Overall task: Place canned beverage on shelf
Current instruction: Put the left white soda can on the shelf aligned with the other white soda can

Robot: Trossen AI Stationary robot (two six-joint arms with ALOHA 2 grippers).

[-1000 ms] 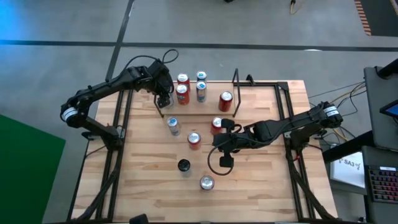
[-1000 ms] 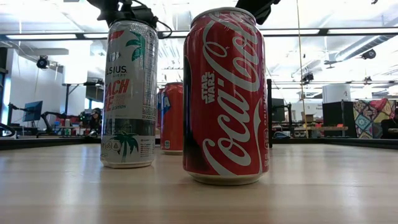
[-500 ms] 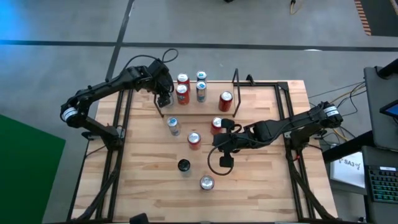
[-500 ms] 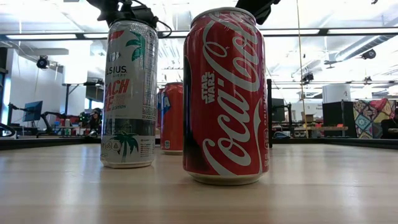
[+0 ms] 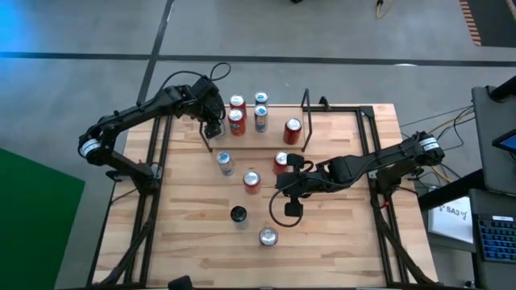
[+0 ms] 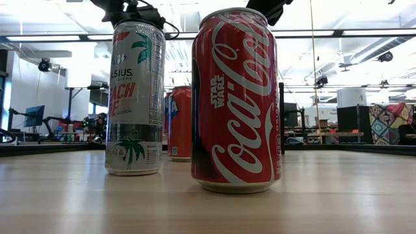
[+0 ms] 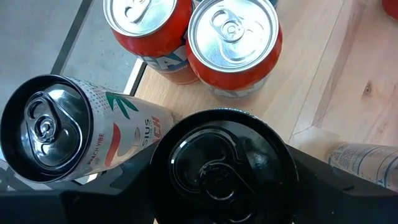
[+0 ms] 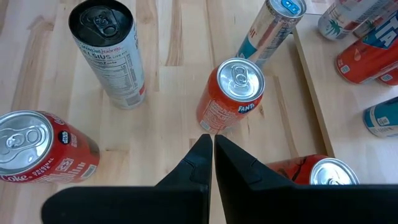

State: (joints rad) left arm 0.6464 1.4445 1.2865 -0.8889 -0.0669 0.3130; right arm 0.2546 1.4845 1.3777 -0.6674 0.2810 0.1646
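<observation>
The black-topped can (image 7: 221, 165) is the one being placed. It's at the left end of the shelf (image 5: 276, 138), upper left of centre in the high view. The left gripper (image 5: 212, 122) has its jaws spread wide around the body, one on each side, so that's a grip and not an empty open hand. The can stands upright: long axis vertical, pull-tab end pointing straight up at the wrist camera. It's not clear whether its base is already down on the shelf's wooden floor or hanging just above it.

What could go wrong: it's crowded in there. In the left wrist view a white Celsius can (image 7: 50, 127) sits just beside the held one at the lower left of that frame, and two orange-red cans (image 7: 235, 46) stand close at the top. If the jaws open wide to let go, a finger will probably nudge a neighbour and knock it over or shove it off the end of the shelf. Letting go before the base is flat could also tip the can itself. The upright rod loop at that end looks near enough to snag the gripper when it pulls back.

The right gripper (image 8: 208, 155) has its jaws pressed together on nothing, parked well above the middle of the desk (image 5: 339, 234) near a Fanta can (image 8: 231, 93).
</observation>
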